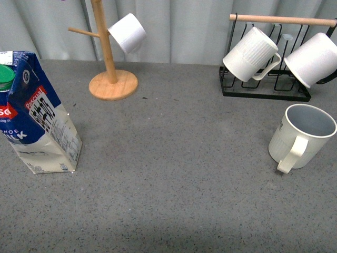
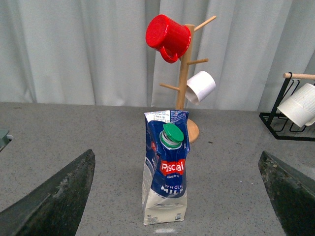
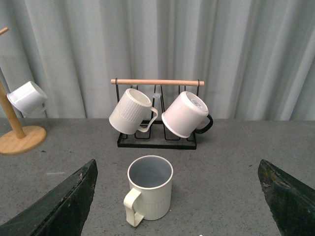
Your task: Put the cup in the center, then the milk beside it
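One milk carton (image 1: 37,116), standing on the far left of the grey table (image 1: 174,174) in the front view, green cap on, top a bit crumpled, nothing touching it. One cup (image 1: 303,136), the big cream one with a grey-blue inside, stands upright on the far right of the table with its mouth up and its handle towards the camera. It sits just in front of the black wire rack (image 1: 263,89) but apart from it. Cup and milk are well apart, at opposite sides. One rack, with one wooden bar on top and two mugs hanging tilted: one ribbed white mug (image 1: 251,55) with a thin handle and one smooth white mug (image 1: 315,59) with a dark handle. One wooden mug tree (image 1: 108,52) at the back left, behind the milk, carries one small white cup (image 1: 128,32). The left wrist view also shows one red mug (image 2: 167,37) higher on the tree. That makes five cups and mugs in all: four whitish, one red. No arm shows in the front view. In the left wrist view the left gripper (image 2: 177,162) has two dark fingers (image 2: 59,196) spread wide and holds nothing, with the milk (image 2: 167,172) ahead between them and no contact. In the right wrist view the right gripper (image 3: 177,164) is the same, with two fingers (image 3: 64,201) spread wide and nothing held. The cup (image 3: 150,187) is ahead between them, untouched, with the rack behind it.
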`<state>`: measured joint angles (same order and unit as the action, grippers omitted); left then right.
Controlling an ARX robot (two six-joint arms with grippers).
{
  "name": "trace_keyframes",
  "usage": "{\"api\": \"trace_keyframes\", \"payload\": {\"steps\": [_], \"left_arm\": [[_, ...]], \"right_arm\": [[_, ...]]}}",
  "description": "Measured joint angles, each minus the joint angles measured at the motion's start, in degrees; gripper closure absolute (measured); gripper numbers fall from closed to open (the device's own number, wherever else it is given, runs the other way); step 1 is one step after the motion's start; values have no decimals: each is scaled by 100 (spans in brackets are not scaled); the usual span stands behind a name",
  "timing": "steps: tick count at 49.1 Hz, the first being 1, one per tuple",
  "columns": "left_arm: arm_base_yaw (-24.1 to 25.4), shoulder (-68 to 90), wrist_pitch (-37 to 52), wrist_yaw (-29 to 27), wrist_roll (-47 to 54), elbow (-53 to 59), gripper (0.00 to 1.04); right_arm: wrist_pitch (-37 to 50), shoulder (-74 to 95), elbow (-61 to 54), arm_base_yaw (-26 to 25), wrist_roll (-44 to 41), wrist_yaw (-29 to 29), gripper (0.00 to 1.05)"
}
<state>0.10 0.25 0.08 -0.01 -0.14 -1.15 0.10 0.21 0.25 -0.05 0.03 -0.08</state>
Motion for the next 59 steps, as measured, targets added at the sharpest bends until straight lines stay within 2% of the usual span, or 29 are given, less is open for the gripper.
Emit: {"api": "trace_keyframes", "payload": {"steps": [48, 49, 52, 53, 55, 59], "left_arm": [[0, 0, 0, 0, 0, 0, 7], [0, 0, 0, 0, 0, 0, 7], [-2, 0, 0, -4, 2, 0, 7], [-7, -2, 0, -2, 2, 0, 7], [-7, -2, 0, 7, 2, 0, 7], [-7, -2, 0, 0, 0, 0, 7]], "right_arm": [[0, 0, 2, 0, 0, 0, 9], [-46, 35, 13, 39, -44, 142, 9], [-660, 678, 326, 470, -544, 1679, 9], [-647, 894, 363, 476, -636, 1884, 9], [-452, 1414, 411, 391, -772, 2000, 9], [17, 2181, 498, 157, -831, 1663, 9]]}}
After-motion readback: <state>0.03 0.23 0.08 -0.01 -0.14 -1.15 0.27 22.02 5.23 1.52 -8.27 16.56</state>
